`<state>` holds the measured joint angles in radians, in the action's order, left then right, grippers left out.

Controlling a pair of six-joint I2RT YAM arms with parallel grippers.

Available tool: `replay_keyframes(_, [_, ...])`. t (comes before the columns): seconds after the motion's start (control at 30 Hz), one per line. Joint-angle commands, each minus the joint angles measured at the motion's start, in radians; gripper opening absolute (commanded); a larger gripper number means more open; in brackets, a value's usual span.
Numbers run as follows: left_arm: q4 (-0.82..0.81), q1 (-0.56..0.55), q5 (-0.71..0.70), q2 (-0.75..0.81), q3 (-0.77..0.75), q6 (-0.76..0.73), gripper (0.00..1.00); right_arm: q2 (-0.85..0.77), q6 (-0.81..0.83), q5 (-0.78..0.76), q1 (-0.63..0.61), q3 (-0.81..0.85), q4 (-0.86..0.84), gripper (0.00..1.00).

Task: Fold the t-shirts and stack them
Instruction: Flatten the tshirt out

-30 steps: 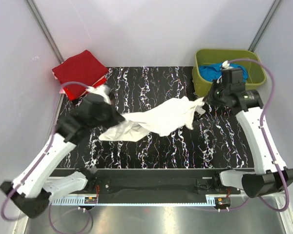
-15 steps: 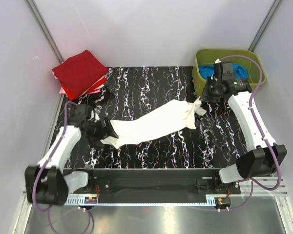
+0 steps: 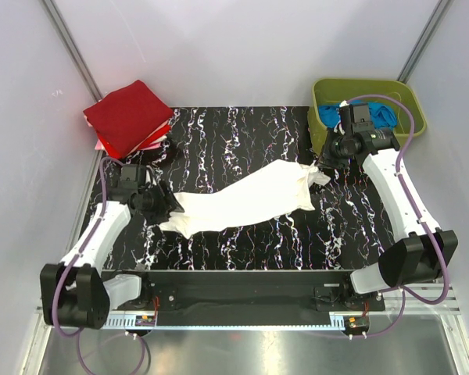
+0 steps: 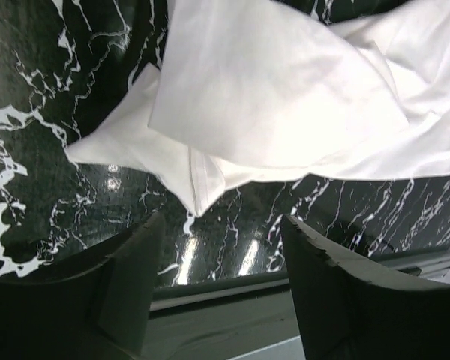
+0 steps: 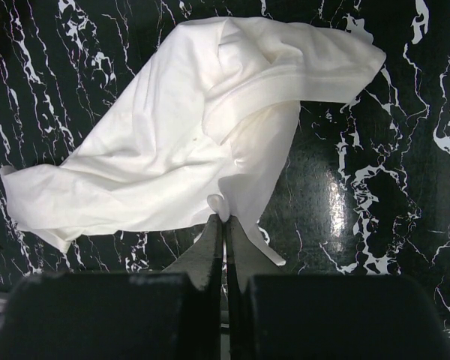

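Note:
A white t-shirt (image 3: 246, 199) lies stretched out and crumpled across the black marbled table (image 3: 242, 133). My right gripper (image 3: 322, 164) is shut on a pinch of its right edge; in the right wrist view the closed fingertips (image 5: 225, 219) grip a small fold of the white t-shirt (image 5: 172, 150). My left gripper (image 3: 160, 205) hovers at the shirt's left end, open. In the left wrist view its fingers (image 4: 135, 277) stand apart with only table between them, just short of the corner of the white t-shirt (image 4: 285, 90). A folded red t-shirt (image 3: 129, 116) lies on a pink one (image 3: 102, 144) at the back left.
A green bin (image 3: 410, 109) holding blue cloth (image 3: 379, 116) stands at the back right, just behind my right wrist. Grey walls enclose the table on three sides. The table's near edge and a metal rail (image 4: 232, 289) show below the left fingers.
My left gripper has let go of the shirt's left end, opened and dropped low beside it. The shirt now lies flatter and stretched. The right gripper kept its grip, shifting slightly left and lower.

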<state>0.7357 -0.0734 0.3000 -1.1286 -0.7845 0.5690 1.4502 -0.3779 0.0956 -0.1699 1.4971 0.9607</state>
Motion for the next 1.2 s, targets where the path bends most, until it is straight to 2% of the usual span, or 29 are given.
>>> replay_keyframes(0.0, [-0.12,0.0,-0.065,-0.057,-0.01,0.02,0.66,-0.028,0.011,0.022,0.004,0.022,-0.03,0.0])
replay_keyframes(0.3, [-0.196,0.0,-0.088,-0.152,-0.009,0.031,0.63,-0.01,0.008,0.046,0.004,0.026,-0.042,0.0])
replay_keyframes(0.67, [-0.282,-0.002,-0.079,-0.243,0.008,0.057,0.66,0.006,0.027,0.035,0.004,0.031,-0.046,0.0])
replay_keyframes(1.0, [-0.297,-0.014,-0.065,-0.223,0.031,0.091,0.67,0.021,0.027,0.039,0.006,0.025,-0.065,0.0])
replay_keyframes(1.1, [-0.329,-0.019,-0.061,-0.227,0.044,0.104,0.58,0.027,0.025,0.039,0.006,0.023,-0.066,0.0])
replay_keyframes(1.17, [-0.335,-0.019,-0.061,-0.224,0.039,0.112,0.33,0.029,0.025,0.036,0.004,0.028,-0.065,0.0])
